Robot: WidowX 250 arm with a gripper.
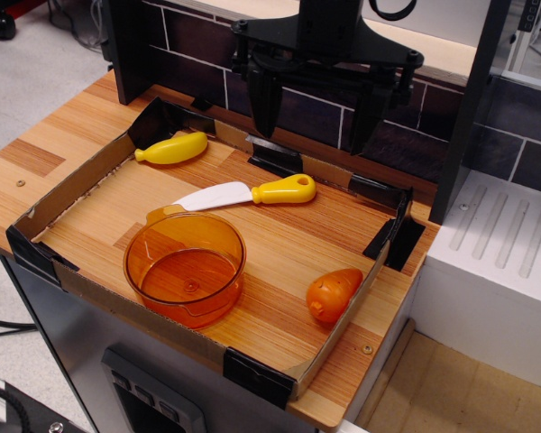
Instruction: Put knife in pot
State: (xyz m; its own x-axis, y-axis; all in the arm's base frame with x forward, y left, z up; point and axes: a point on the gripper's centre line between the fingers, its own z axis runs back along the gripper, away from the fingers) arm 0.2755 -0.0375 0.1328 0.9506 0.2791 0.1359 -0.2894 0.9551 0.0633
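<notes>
We see the pincer (317, 113) high at twelve o'clock in the single view, black, with its two fingers (262, 106) hanging down and spread well apart, gripping nothing. It hangs above the far edge of the counter (72, 135), in front of the dark brick wall (189, 50).

Below it, near the middle of the frame, the knife (248, 193) lies flat on the wood, white blade pointing toward nine o'clock and yellow handle toward three o'clock. The pot (185, 267) sits at about seven o'clock from the knife, upright and empty; one of its rim tabs lies just beside the blade tip. A yellow banana toy (172, 149) rests at ten o'clock near the back corner. A small orange toy vegetable (334, 294) lies at four o'clock, well apart from the pot. A low cardboard border (72, 185) with black taped corners surrounds them all.
</notes>
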